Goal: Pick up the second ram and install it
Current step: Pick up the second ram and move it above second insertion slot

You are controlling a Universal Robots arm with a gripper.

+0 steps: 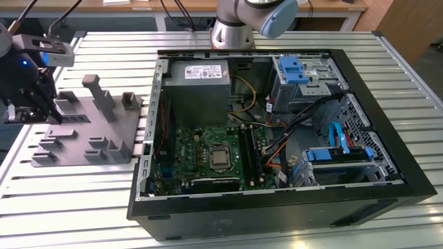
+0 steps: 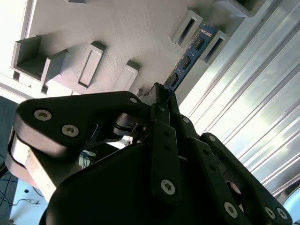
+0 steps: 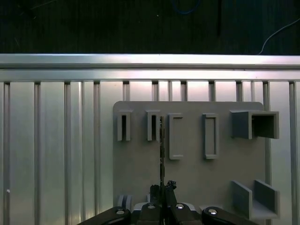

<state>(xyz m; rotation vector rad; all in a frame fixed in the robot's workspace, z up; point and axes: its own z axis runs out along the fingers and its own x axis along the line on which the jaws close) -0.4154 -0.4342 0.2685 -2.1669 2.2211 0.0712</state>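
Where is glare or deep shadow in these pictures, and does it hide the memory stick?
Second wrist view: glare streaks the ribbed aluminium table, but the thin flat dark memory stick is clear. First wrist view: the stick shows edge-on in the black gripper; dark beyond the table. Exterior view: even light.

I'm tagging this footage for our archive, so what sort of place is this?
Probably a robotics lab bench for computer assembly: an open desktop computer case sits on a slotted aluminium table, beside a grey fixture plate where the end effector grips the second ram.
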